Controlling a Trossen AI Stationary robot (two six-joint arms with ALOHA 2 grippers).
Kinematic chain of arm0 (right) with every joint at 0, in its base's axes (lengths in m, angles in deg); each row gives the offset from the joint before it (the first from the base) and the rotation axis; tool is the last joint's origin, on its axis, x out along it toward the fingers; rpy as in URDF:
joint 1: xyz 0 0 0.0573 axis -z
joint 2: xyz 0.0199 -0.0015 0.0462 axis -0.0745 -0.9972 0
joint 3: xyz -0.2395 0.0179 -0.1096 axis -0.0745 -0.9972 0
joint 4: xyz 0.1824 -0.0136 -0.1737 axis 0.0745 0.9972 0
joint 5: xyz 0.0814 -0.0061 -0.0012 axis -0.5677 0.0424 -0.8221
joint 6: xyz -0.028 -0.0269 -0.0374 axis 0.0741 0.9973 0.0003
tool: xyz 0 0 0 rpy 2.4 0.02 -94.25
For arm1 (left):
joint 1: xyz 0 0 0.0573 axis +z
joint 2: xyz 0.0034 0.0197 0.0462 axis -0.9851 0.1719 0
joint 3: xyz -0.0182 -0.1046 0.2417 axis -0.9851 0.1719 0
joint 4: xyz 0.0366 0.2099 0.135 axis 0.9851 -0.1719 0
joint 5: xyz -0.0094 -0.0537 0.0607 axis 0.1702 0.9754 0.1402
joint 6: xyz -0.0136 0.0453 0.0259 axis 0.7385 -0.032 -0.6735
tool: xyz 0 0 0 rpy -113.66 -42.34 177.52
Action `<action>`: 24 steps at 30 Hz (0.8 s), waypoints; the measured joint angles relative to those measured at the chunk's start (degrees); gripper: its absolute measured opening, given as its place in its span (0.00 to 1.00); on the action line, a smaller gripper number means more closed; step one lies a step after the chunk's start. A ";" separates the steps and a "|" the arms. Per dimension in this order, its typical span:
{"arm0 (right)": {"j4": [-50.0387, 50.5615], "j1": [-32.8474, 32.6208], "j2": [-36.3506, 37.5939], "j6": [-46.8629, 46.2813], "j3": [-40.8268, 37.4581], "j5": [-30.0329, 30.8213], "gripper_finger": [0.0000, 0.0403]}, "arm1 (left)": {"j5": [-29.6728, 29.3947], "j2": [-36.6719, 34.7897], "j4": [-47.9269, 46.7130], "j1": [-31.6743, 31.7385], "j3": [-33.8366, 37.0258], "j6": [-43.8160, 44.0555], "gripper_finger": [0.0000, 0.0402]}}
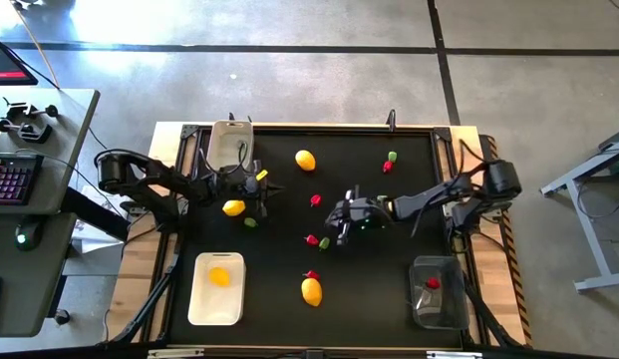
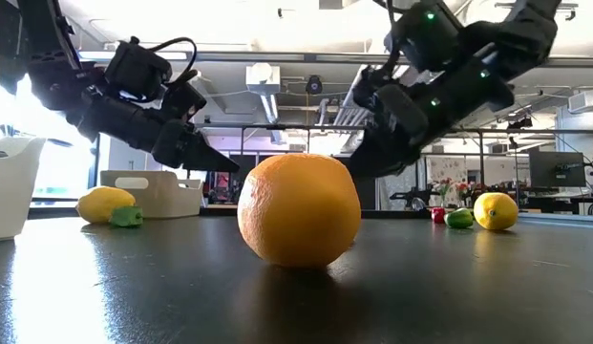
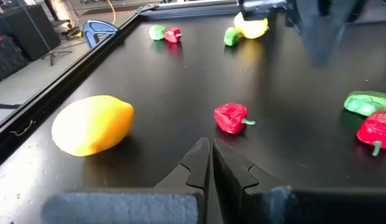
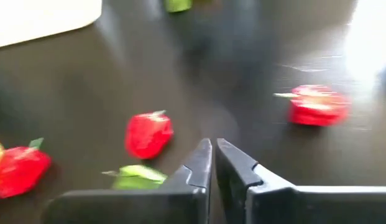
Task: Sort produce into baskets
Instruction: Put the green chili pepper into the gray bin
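**Both grippers closed and empty over the mat, produce mostly unsorted**

Your left gripper (image 1: 264,186) hangs over the left part of the black mat (image 1: 369,289), its fingers pressed together with nothing between them. A yellow lemon (image 1: 233,207) lies just beside it, with a small green piece (image 1: 250,222) next to that. Your right gripper (image 1: 339,221) sits near the middle of the mat, tips nearly touching and holding nothing. In its wrist view a red pepper (image 4: 148,134) lies just ahead of the tips on the mat, a green piece (image 4: 135,176) close beside it, and another red piece (image 4: 317,104) farther off.

You have three bins on the mat. The white tray (image 1: 216,290) at the front left holds one yellow-orange oval (image 1: 220,276). The clear bin (image 1: 436,292) at the front right holds one red piece (image 1: 433,283). The beige tub (image 1: 230,144) at the back left looks empty.

Loose on the mat you have a lemon (image 1: 305,160) towards the back, an orange oval (image 1: 311,291) at the front with a red piece (image 1: 311,274) touching it, a red piece (image 1: 315,199) between the two grippers, and a red and green pair (image 1: 390,163) at the back right.

No brand, label or lettering can be read on the bins, the produce or the arms.
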 joint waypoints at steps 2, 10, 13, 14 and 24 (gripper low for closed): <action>1.39 -0.84 -1.61 -0.62 2.18 -1.65 0.09 | -0.06 0.00 0.00 -0.40 0.00 -0.04 0.02; 19.24 -4.84 -2.55 -3.52 13.19 0.62 0.38 | -0.04 -0.02 0.02 -0.95 0.00 -1.59 0.02; 23.03 -6.45 -2.55 -3.96 15.76 2.23 0.48 | -0.04 -0.01 0.04 -0.93 0.00 -2.24 0.02; 24.02 -6.87 -2.55 -4.92 16.19 2.79 0.51 | -0.04 -0.01 0.04 -0.93 0.00 -2.51 0.02; 26.88 -8.51 -3.60 -4.83 14.06 4.59 0.59 | -0.04 0.00 -0.25 -0.93 0.00 -2.56 0.02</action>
